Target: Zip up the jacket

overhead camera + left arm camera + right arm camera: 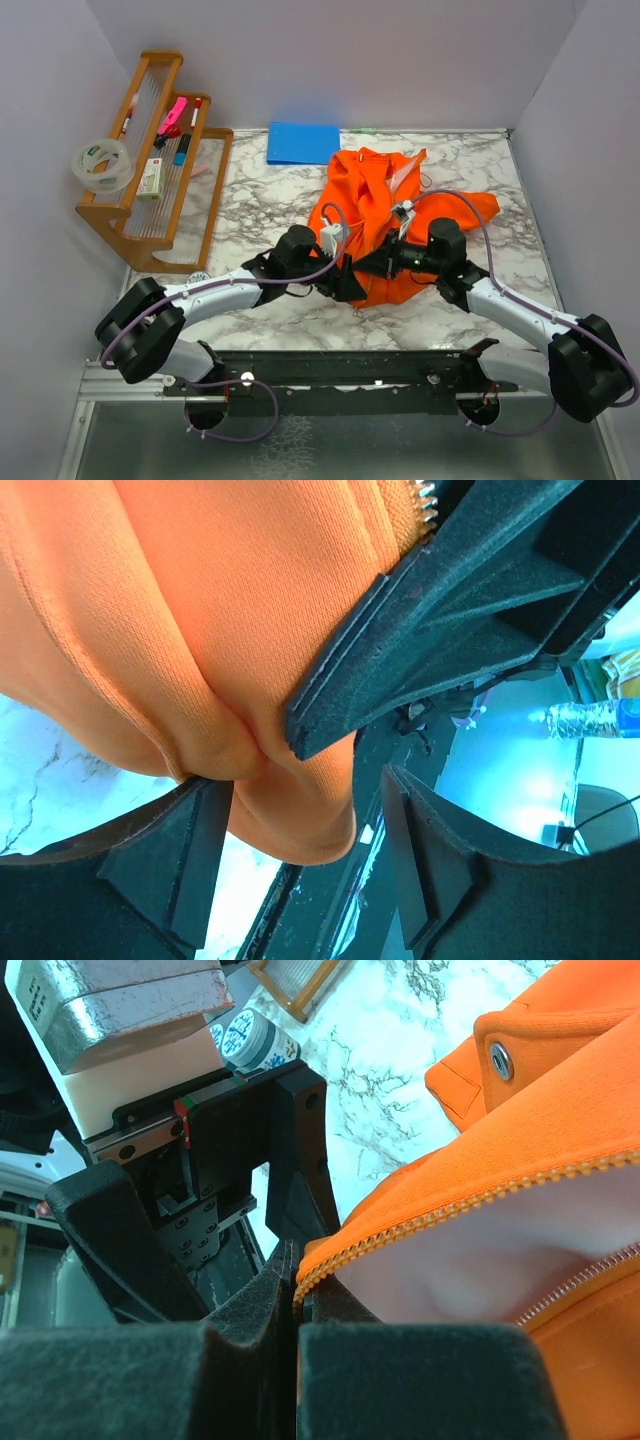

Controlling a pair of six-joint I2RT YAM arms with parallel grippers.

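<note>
The jacket (375, 205), bright orange, lies crumpled right of centre on the marble counter (250, 205), its near end between the two arms. The right pincer (297, 1290) is clamped together on the zipper edge (440, 1215). The left pincer (305, 780) stands with fingers apart around a fold of orange cloth.

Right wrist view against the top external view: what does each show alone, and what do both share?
Only right wrist: individual gold zipper teeth, a metal snap, and the right gripper shut on the zipper edge of the small bright orange fabric jacket. Only top external: flat blue rectangle, pink marker-like tool. Both: the jacket and white marble-patterned table.
</note>
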